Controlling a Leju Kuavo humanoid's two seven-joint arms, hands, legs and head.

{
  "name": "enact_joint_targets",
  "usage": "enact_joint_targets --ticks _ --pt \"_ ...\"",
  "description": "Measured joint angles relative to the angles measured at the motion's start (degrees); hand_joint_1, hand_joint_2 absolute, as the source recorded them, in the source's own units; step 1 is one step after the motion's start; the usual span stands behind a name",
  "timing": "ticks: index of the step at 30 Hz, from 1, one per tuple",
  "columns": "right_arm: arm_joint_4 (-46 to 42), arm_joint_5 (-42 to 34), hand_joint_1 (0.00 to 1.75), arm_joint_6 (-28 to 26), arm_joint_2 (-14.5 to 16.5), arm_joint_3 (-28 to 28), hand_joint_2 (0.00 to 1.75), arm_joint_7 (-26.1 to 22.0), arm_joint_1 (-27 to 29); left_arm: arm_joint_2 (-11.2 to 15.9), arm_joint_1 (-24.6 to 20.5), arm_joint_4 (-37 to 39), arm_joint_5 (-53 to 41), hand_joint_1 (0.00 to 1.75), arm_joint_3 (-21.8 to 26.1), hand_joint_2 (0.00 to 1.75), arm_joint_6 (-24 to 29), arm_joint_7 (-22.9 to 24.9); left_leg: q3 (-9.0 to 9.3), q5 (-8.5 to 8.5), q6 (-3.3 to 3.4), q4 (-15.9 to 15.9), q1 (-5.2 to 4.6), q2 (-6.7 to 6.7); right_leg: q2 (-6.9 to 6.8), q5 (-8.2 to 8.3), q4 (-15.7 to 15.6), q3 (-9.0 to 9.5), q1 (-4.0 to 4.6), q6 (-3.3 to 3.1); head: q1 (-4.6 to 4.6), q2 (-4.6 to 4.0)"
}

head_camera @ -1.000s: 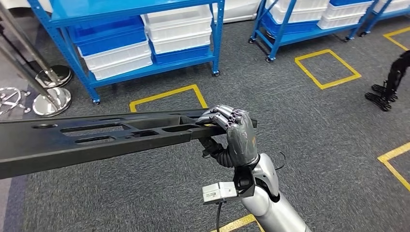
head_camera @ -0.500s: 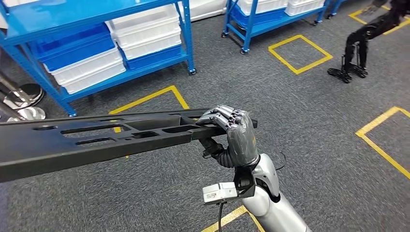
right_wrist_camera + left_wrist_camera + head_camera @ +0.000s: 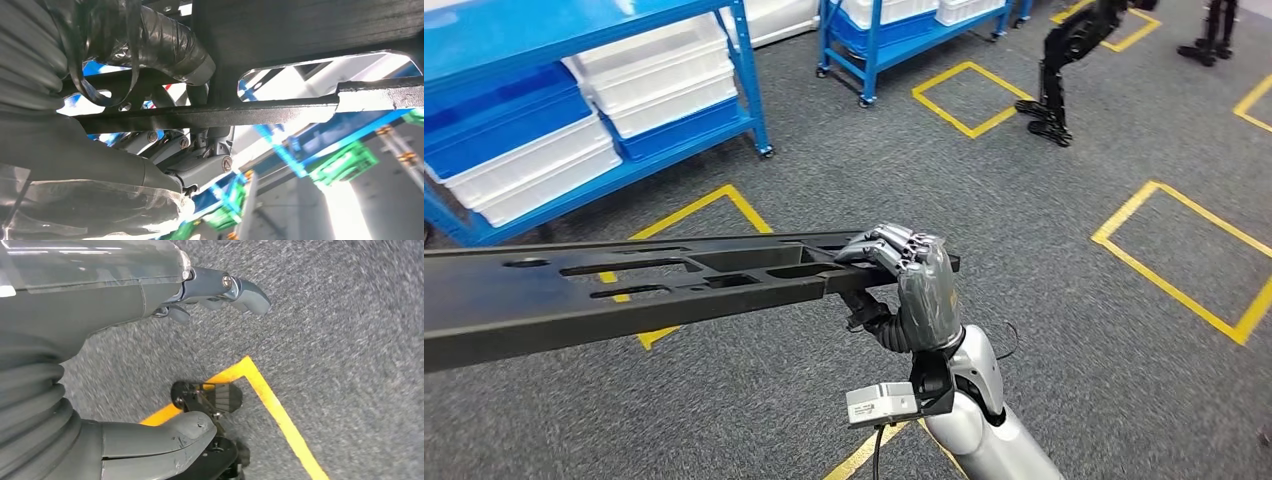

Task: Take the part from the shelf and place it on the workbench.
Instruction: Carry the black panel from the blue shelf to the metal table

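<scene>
A long black part [image 3: 624, 290] with slotted cut-outs runs level across the head view, from the left edge to the middle. My right hand [image 3: 914, 285] grips its right end, fingers curled over the top edge and thumb underneath, above the grey carpet. From below, the right wrist view has the part [image 3: 300, 25] overhead with my right hand's fingers [image 3: 200, 160] wrapped around a rib of it. My left hand [image 3: 100, 295] hangs over the carpet, its fingers [image 3: 240, 287] and thumb apart with nothing between them.
A blue shelf [image 3: 574, 110] with white and blue bins stands at the back left, and a second blue rack [image 3: 874, 40] behind it. Yellow tape squares [image 3: 1184, 260] mark the carpet. Another robot's dark legs [image 3: 1059, 70] stand at the back right.
The whole picture has shifted: the camera has turned, so the shelves and floor marks slide left. My right hand keeps the same hold on the part.
</scene>
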Motion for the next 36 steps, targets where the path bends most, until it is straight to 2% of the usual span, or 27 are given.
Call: enact_joint_targets --ticks 1,2,4,5,6,8,9,11,12,13,14,15,16,17,19,21,22,23,24,26,28,29,30,31,32,34,36 --pt "-0.1 0.1 1.75 -0.3 -0.1 -0.2 1.75 0.1 0.5 0.0 -0.1 0.0 -0.3 0.0 -0.1 1.75 0.2 0.1 0.02 -0.1 -0.03 0.0 -0.05 0.73 -0.25 1.08 -1.1 0.69 -0.07 0.03 0.0 0.0" --pt "-0.4 0.1 1.75 -0.7 -0.2 -0.4 1.75 0.2 0.9 0.0 -0.2 0.0 -0.6 0.0 -0.3 1.75 0.3 0.2 0.08 -0.23 -0.13 0.1 -0.06 1.33 -0.79 2.89 -4.3 2.51 -0.06 -0.05 0.0 0.01" --pt "-1.0 0.3 1.75 -1.5 -0.3 -0.9 1.75 0.2 1.5 0.0 -0.5 0.0 -1.4 0.0 -0.7 1.75 0.6 0.3 0.21 -0.61 -0.56 0.3 -0.22 2.39 -2.84 5.48 -11.9 6.57 0.36 -0.5 -0.02 0.01" --pt "-1.4 0.5 1.75 -2.1 -0.3 -1.1 1.75 0.1 1.8 0.0 -0.6 0.0 -1.7 0.0 -0.9 1.75 0.8 0.4 0.28 -0.78 -0.85 0.4 -0.34 2.85 -3.47 5.97 -14.1 7.7 0.65 -0.81 -0.02 0.01" --pt "-1.9 0.7 1.75 -2.8 -0.4 -1.3 1.75 -0.2 2.3 0.0 -0.7 0.0 -2.1 0.0 -1.1 1.75 1.0 0.4 0.37 -0.9 -1.13 0.4 -0.46 3.3 -3.66 5.92 -15.1 8.07 0.94 -1.09 -0.03 0.0" --pt "-2.7 1.3 1.75 -4.6 -0.5 -1.6 1.75 -0.9 3.9 0.0 -0.8 0.0 -2.8 0.0 -1.7 1.75 1.4 0.2 0.65 -1.1 -1.67 0.3 -0.55 4.22 -2.49 6.11 -15.3 8.1 1.01 -1.67 -0.02 0.0" --pt "-3.1 1.6 1.75 -5.5 -0.6 -1.6 1.75 -1.4 4.8 -0.1 -0.8 0.0 -3.2 0.0 -2.0 1.75 1.5 0.1 0.72 -1.5 -1.92 0.4 -0.46 3.92 -1.97 6.26 -15.7 8.24 0.86 -1.99 -0.03 0.0" --pt "-3.7 2.1 1.75 -7.0 -0.8 -1.7 1.75 -1.9 6.1 -0.1 -0.8 0.0 -3.7 0.0 -2.5 1.75 1.9 -0.3 -0.55 -4.01 -2.3 3.8 -0.21 1.57 -0.9 6.62 -16.3 8.52 0.47 -2.7 -0.05 0.0" --pt "-3.9 2.2 1.75 -7.5 -0.8 -1.7 1.75 -2.0 6.5 -0.1 -0.7 0.0 -3.9 0.0 -2.7 1.75 2.0 -0.6 -2.01 -5.88 -2.43 7.2 -0.09 -0.02 -0.35 6.68 -16.3 8.53 0.46 -2.9 -0.05 0.0" --pt "-4.1 2.2 1.75 -7.9 -0.9 -1.7 1.75 -2.1 6.9 -0.1 -0.6 0.0 -4.0 0.0 -2.9 1.75 2.0 -0.8 -3.84 -7.66 -2.53 11.1 -0.05 -1.02 0.28 6.7 -16.3 8.5 0.48 -3.03 -0.06 0.0" --pt "-4.2 2.2 1.75 -8.2 -1.0 -1.7 1.75 -2.1 7.2 -0.1 -0.5 0.0 -4.1 0.0 -3.1 1.75 2.0 -0.9 -5.47 -8.71 -2.62 14.4 -0.04 -1.45 1.0 6.69 -16.2 8.46 0.51 -3.08 -0.06 -0.01" --pt "-4.3 2.2 1.75 -8.3 -1.0 -1.7 1.75 -2.1 7.6 -0.2 -0.4 0.0 -4.2 0.0 -3.3 1.75 2.1 -1.1 -6.42 -8.73 -2.67 16.1 -0.04 -1.62 1.73 6.67 -16.1 8.43 0.55 -3.09 -0.06 0.0" --pt "-4.4 2.2 1.75 -8.4 -1.1 -1.7 1.75 -2.1 7.8 -0.2 -0.3 0.0 -4.2 0.0 -3.4 1.75 2.1 -1.2 -6.36 -7.57 -2.67 15.6 -0.04 -1.71 2.53 6.65 -15.9 8.4 0.55 -3.08 -0.07 0.0" --pt "-4.5 2.2 1.75 -8.4 -1.2 -1.7 1.75 -2.1 8.1 -0.2 -0.2 0.0 -4.2 0.0 -3.5 1.75 2.1 -1.3 -5.3 -5.53 -2.6 12.9 0.0 -2.01 3.34 6.61 -15.8 8.39 0.53 -3.03 -0.06 0.0" --pt "-5.0 2.2 1.75 -8.6 -1.3 -1.7 1.75 -2.0 8.4 -0.2 -0.1 0.0 -4.2 0.0 -3.6 1.75 2.0 -1.5 -2.11 -1.85 -2.34 5.3 0.21 -4.32 4.85 6.5 -15.3 8.24 0.49 -2.73 -0.06 0.0" --pt "-5.5 2.2 1.75 -8.8 -1.4 -1.7 1.75 -2.0 8.7 -0.3 0.0 0.0 -4.2 0.0 -3.6 1.75 2.0 -1.4 -0.41 -0.9 -2.06 1.4 0.26 -6.34 6.11 6.58 -15.1 7.85 0.4 -2.11 -0.07 0.0" --pt "-5.6 2.2 1.75 -9.0 -1.4 -1.7 1.75 -2.0 8.9 -0.3 0.1 0.0 -4.2 0.0 -3.6 1.75 2.0 -1.2 -0.23 -0.99 -1.9 1.2 0.16 -6.4 6.72 6.75 -15.1 7.64 0.32 -1.7 -0.06 0.0" --pt "-5.8 2.2 1.75 -9.2 -1.5 -1.7 1.75 -2.0 9.2 -0.3 0.1 0.0 -4.2 0.0 -3.6 1.75 2.1 -1.0 -0.17 -0.83 -1.6 1.0 0.15 -5.81 7.35 6.97 -15.3 7.49 0.26 -1.29 -0.06 0.01" --pt "-6.0 2.2 1.75 -9.3 -1.5 -1.7 1.75 -2.0 9.5 -0.4 0.1 0.1 -4.2 0.0 -3.6 1.75 2.2 -0.7 -0.05 -0.59 -1.2 0.7 0.18 -5.1 7.24 6.91 -15.1 7.32 0.24 -0.99 -0.04 0.0" --pt "-6.4 2.2 1.75 -9.5 -1.8 -1.8 1.75 -2.0 9.9 -0.5 0.2 0.1 -4.3 0.0 -3.7 1.75 2.3 -0.4 0.12 -0.06 -0.3 0.0 0.32 -3.57 4.61 5.06 -12.4 5.95 0.42 -0.58 0.02 0.0" --pt "-6.6 2.2 1.75 -9.6 -1.9 -1.8 1.75 -2.0 10.1 -0.6 0.3 0.1 -4.3 0.0 -3.7 1.75 2.4 -0.4 0.14 0.08 0.18 -0.2 0.1 -1.98 1.15 1.34 -5.7 2.79 0.35 -0.32 0.07 -0.01" --pt "-6.7 2.2 1.75 -9.6 -2.0 -1.9 1.75 -2.0 10.2 -0.6 0.5 0.1 -4.3 0.0 -3.7 1.75 2.4 -0.3 0.11 0.04 0.23 -0.2 -0.03 -1.14 0.43 -0.03 -2.2 1.17 0.22 -0.16 0.07 -0.01" --pt "-6.7 2.2 1.75 -9.6 -2.0 -1.9 1.75 -2.0 10.3 -0.6 0.5 0.1 -4.3 0.0 -3.7 1.75 2.5 -0.3 0.1 -0.03 0.23 -0.2 -0.12 -0.32 0.07 -0.5 -0.2 0.22 0.07 -0.05 0.06 -0.01" --pt "-6.7 2.3 1.75 -9.7 -2.1 -1.9 1.75 -2.0 10.5 -0.6 0.5 0.1 -4.3 0.0 -3.7 1.75 2.5 -0.3 0.11 -0.11 0.19 -0.1 -0.17 0.47 -0.15 0.09 -0.2 0.35 -0.05 0.0 0.07 -0.01" --pt "-6.7 2.4 1.75 -9.8 -2.2 -2.0 1.75 -2.0 10.6 -0.6 0.5 0.1 -4.4 0.0 -3.7 1.75 2.5 -0.3 0.17 -0.22 0.12 -0.1 -0.19 1.17 -0.48 1.58 -2.5 1.64 -0.1 -0.01 0.06 -0.01" --pt "-7.1 2.7 1.75 -10.1 -2.3 -2.1 1.75 -2.0 10.8 -0.6 0.4 0.1 -4.7 0.0 -3.8 1.75 2.2 -0.5 0.45 -0.56 -0.22 -0.1 -0.31 2.3 -2.36 4.82 -10.3 6.07 0.18 -0.31 0.06 0.0" --pt "-7.7 2.9 1.75 -10.7 -2.4 -2.2 1.75 -2.0 10.9 -0.7 0.2 0.1 -5.2 0.0 -4.1 1.75 1.9 -0.8 0.73 -0.94 -0.78 0.0 -0.51 3.2 -3.72 5.98 -15.1 8.61 0.75 -0.87 0.05 0.01"
